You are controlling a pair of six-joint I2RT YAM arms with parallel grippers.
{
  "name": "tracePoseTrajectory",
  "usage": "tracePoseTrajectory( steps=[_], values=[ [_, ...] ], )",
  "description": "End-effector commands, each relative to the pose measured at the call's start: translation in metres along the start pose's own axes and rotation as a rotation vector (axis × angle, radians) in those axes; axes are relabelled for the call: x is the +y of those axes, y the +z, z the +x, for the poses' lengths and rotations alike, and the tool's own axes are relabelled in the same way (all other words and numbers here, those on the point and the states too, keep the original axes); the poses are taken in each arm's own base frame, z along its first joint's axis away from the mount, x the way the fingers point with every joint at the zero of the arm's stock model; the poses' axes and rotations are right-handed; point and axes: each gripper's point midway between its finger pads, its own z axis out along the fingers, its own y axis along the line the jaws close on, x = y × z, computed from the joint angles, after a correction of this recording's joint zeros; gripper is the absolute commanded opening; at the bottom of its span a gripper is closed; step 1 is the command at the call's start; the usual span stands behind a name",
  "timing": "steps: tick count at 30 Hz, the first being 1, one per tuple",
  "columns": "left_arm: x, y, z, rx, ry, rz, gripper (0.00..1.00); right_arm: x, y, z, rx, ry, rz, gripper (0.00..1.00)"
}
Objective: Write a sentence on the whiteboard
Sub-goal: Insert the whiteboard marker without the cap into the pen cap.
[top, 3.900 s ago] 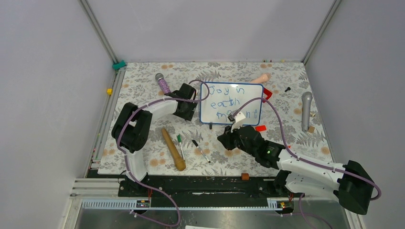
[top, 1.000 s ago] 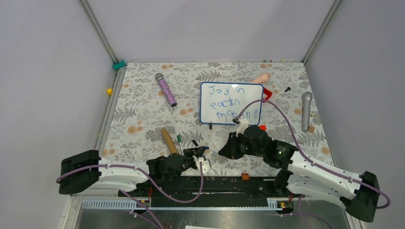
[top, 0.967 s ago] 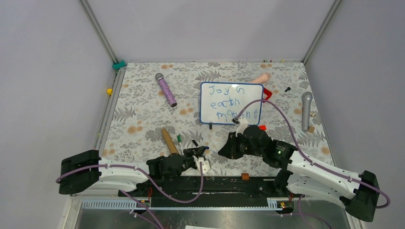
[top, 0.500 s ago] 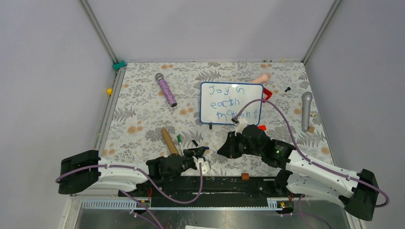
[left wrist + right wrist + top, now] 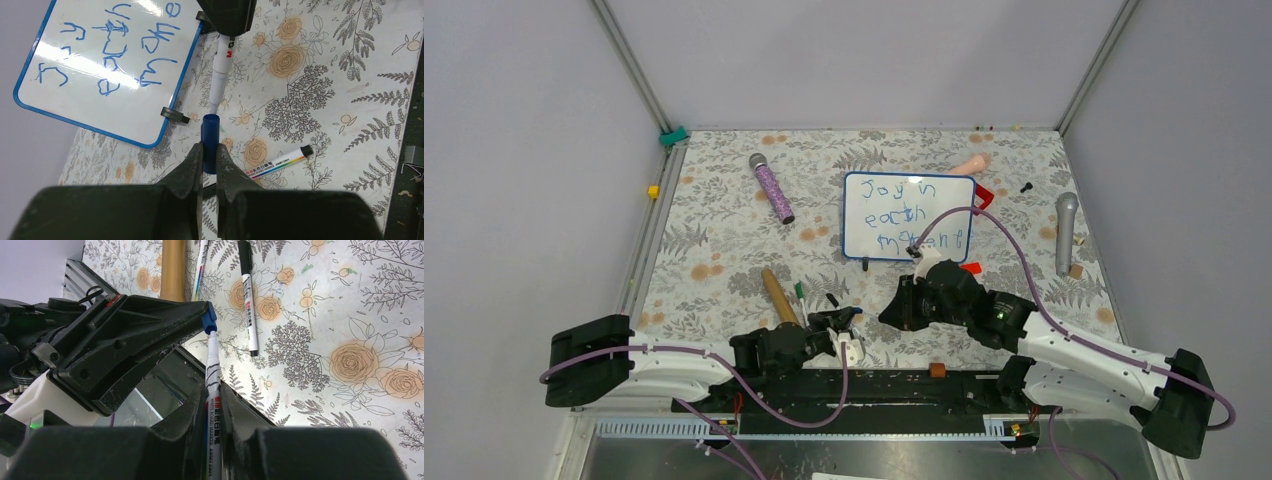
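The whiteboard point(image 5: 909, 215) lies flat at the middle back of the table, and its blue frame also shows in the left wrist view point(image 5: 185, 70). The sentence point(image 5: 908, 213) is written on it in three lines of blue letters point(image 5: 120, 45). My left gripper point(image 5: 848, 322) point(image 5: 209, 150) is shut on a blue marker cap point(image 5: 210, 135) near the front edge. My right gripper point(image 5: 888, 316) point(image 5: 211, 396) is shut on a white whiteboard marker point(image 5: 212, 367) point(image 5: 220, 70). The marker's tip meets the open mouth of the cap point(image 5: 209, 322).
A wooden stick point(image 5: 777, 295), a green pen point(image 5: 800, 292) and a black-capped marker point(image 5: 247, 295) point(image 5: 277, 162) lie near the grippers. A purple microphone point(image 5: 771, 188) is back left and a grey microphone point(image 5: 1065, 232) is at the right. A pink object point(image 5: 969, 165) lies behind the board.
The left arm has come back from the board's left edge to the front of the table. Over the last second my right gripper has crept slightly left, bringing the marker tip to the cap.
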Motion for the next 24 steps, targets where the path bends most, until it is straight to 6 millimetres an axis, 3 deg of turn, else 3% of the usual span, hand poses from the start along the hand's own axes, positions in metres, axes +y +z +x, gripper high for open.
tracePoseTrajectory(
  steps=[1, 24],
  values=[
    [0.006, 0.0, -0.017, -0.076, -0.012, -0.022, 0.0, 0.013, -0.002, -0.017, -0.046, 0.0, -0.013, 0.0],
    [0.003, -0.001, -0.019, -0.08, 0.003, -0.006, 0.0, 0.018, 0.009, -0.016, 0.019, -0.021, -0.005, 0.0]
  ],
)
